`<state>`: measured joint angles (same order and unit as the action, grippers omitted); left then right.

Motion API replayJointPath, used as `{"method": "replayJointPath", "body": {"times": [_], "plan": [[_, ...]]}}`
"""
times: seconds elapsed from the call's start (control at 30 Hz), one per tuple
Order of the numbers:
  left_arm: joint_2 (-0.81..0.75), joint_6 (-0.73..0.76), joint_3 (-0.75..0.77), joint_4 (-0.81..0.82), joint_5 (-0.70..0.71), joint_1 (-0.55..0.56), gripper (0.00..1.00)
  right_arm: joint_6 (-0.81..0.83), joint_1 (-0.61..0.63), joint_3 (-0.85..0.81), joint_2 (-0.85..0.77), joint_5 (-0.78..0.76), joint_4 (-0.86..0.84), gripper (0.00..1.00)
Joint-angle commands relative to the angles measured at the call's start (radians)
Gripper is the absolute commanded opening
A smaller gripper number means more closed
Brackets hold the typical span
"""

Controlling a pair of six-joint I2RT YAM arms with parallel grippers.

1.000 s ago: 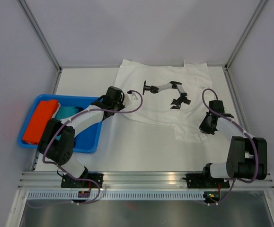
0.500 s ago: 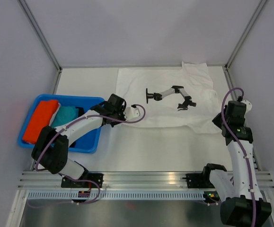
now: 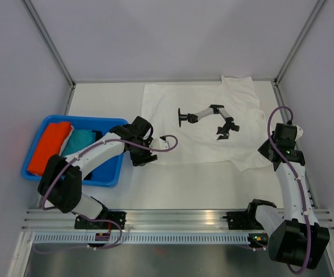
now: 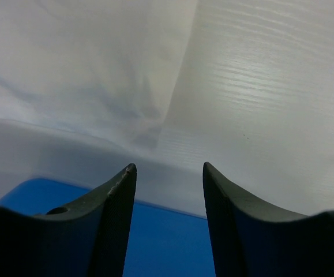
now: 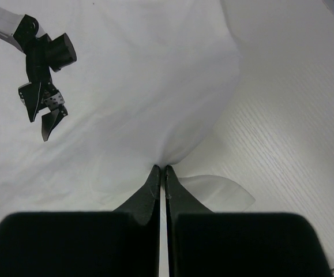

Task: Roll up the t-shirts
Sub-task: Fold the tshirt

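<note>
Across the tabletop [image 3: 184, 184]: white t-shirt [image 3: 195, 141], spread flat just right of the blue bin [image 3: 106, 173], longer side running away from the bin. Bin-side near corner: left fingers [image 4: 117, 202], parted, empty. Corner farthest from the bin: right fingers [image 5: 149, 199], pinched shut on cloth.

The left arm [image 3: 92, 153] arches from its base at the near edge of the tabletop [image 3: 184, 184] out toward the middle, wrist bent so the left tool [image 3: 144, 157] points back at the near edge, its two fingers [image 4: 117, 196] spread with a clear gap between them. The right arm [image 3: 291, 184] stands along the right edge. The right tool [image 5: 161, 169] angles downward with fingertips pressed together, pinching a fold of the t-shirt [image 5: 126, 104].
</note>
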<state>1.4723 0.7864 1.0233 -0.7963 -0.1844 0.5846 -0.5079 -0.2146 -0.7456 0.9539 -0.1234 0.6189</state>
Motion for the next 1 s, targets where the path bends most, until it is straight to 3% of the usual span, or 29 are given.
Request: {"method": "replayJointPath", "body": {"times": [0.0, 0.13, 0.27, 0.33, 0.37, 0.4, 0.67, 0.97], "plan": [[0.101, -0.026, -0.026, 0.075, 0.097, 0.0, 0.57, 0.017, -0.014, 0.006, 0.002, 0.027, -0.051, 0.0], [0.135, -0.012, -0.086, 0.274, 0.204, 0.006, 0.57, 0.023, -0.016, 0.008, 0.003, 0.037, -0.056, 0.0], [0.164, -0.026, -0.066, 0.293, 0.217, 0.007, 0.4, 0.032, -0.019, 0.009, -0.007, 0.031, -0.047, 0.0], [0.157, -0.016, -0.077, 0.287, 0.201, 0.006, 0.22, 0.034, -0.023, 0.009, -0.017, 0.033, -0.047, 0.0], [0.149, -0.013, -0.08, 0.272, 0.197, 0.006, 0.08, 0.037, -0.025, 0.006, -0.017, 0.034, -0.044, 0.0], [0.142, -0.015, -0.08, 0.258, 0.189, 0.007, 0.03, 0.04, -0.026, 0.003, -0.018, 0.033, -0.042, 0.0], [-0.021, 0.019, -0.069, 0.137, 0.168, 0.007, 0.02, 0.062, -0.043, -0.072, -0.036, 0.024, 0.019, 0.0], [-0.075, 0.02, -0.02, 0.006, 0.161, 0.007, 0.02, 0.066, -0.046, -0.179, -0.139, 0.044, 0.128, 0.0]]}}
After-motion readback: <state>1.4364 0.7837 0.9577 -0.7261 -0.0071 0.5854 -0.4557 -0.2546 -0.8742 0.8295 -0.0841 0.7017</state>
